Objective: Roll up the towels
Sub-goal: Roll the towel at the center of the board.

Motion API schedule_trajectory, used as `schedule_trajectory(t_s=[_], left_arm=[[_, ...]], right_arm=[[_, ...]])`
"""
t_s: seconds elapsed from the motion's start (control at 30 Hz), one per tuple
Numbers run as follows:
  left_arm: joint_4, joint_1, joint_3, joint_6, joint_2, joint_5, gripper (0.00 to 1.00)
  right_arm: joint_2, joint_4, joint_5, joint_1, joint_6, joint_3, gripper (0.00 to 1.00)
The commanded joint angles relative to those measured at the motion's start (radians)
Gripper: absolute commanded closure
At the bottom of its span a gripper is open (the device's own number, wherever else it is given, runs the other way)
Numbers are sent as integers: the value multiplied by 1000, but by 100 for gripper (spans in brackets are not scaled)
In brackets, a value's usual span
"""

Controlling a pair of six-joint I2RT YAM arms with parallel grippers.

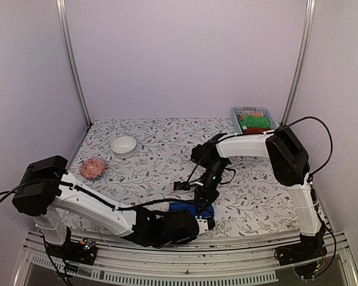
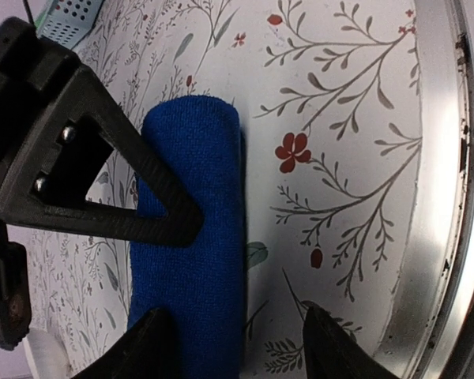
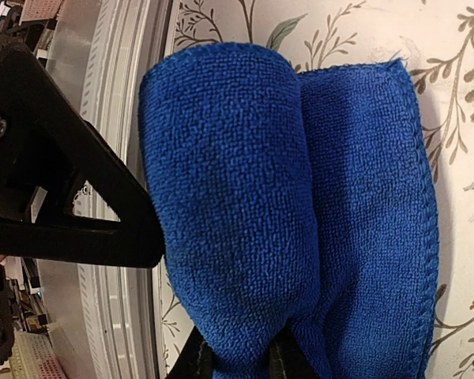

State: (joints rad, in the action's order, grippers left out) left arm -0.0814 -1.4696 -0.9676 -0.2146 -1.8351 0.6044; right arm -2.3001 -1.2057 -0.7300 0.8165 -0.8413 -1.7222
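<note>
The royal blue towel (image 1: 188, 208) lies near the table's front edge, partly rolled: a thick roll (image 3: 229, 197) with a flat tail (image 3: 371, 221) beside it. My right gripper (image 3: 241, 365) (image 1: 201, 201) is shut on the near end of the roll, which bulges out between its fingers. My left gripper (image 2: 241, 347) (image 1: 207, 225) is open. One fingertip (image 2: 154, 347) is over the roll (image 2: 191, 237), the other (image 2: 332, 347) over bare table beside it. A dark red towel (image 1: 258, 129) lies in the basket at the back right.
A grey basket (image 1: 250, 110) at the back right also holds a green cloth (image 1: 250, 122) and an orange one (image 1: 249, 114). A white bowl (image 1: 123, 145) and a pink patterned dish (image 1: 92, 168) stand on the left. The table's metal rim (image 2: 450, 197) runs close to the roll.
</note>
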Motion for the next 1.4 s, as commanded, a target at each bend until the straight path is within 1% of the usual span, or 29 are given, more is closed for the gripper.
schedule_trajectory(t_s=[0.0, 0.13, 0.27, 0.37, 0.5, 0.57, 0.67, 0.73, 0.8, 0.9, 1.0, 1.03, 1.1, 1.17, 1.23, 1.27, 1.37], left_arm=[[59, 35, -6, -71, -4, 76, 38], [69, 72, -2, -73, -19, 69, 39], [56, 105, 2, -53, -39, 24, 43], [51, 117, 9, -41, -48, -9, 49], [48, 125, 16, -32, -51, -34, 63], [39, 132, 18, -20, -55, -56, 69], [29, 139, 25, -2, -58, -79, 79], [18, 148, 31, 15, -53, -107, 83], [5, 157, 34, 37, -46, -140, 85], [-14, 179, 33, 76, -27, -214, 87], [-34, 218, 27, 126, -9, -326, 87], [-44, 236, 20, 144, -5, -371, 87], [-63, 281, 10, 173, -8, -465, 87], [-78, 325, -7, 207, -25, -556, 88], [-104, 368, -34, 229, -53, -680, 88], [-111, 385, -46, 239, -67, -720, 88], [-122, 438, -76, 287, -109, -825, 89]], right_arm=[[-121, 32, 149, 29, 10, 75, 87], [-128, 32, 146, 30, 8, 76, 86], [-125, 32, 143, 28, 5, 76, 86], [-119, 31, 139, 25, 2, 76, 86], [-100, 20, 118, 19, -3, 79, 85], [-70, 11, 100, 12, -9, 86, 82], [33, 8, 102, -17, -12, 93, 68], [94, -6, 106, -51, 7, 88, 57], [167, -28, 97, -92, 8, 89, 51], [280, -48, 72, -160, 3, 110, 49], [407, -29, 40, -221, -1, 175, 49], [449, -9, 37, -236, 0, 201, 49], [543, 89, 47, -259, 16, 278, 49], [676, 268, 138, -263, 73, 403, 49], [799, 422, 184, -262, 83, 543, 48], [844, 487, 209, -258, 76, 593, 47], [921, 577, 277, -229, 62, 665, 46]])
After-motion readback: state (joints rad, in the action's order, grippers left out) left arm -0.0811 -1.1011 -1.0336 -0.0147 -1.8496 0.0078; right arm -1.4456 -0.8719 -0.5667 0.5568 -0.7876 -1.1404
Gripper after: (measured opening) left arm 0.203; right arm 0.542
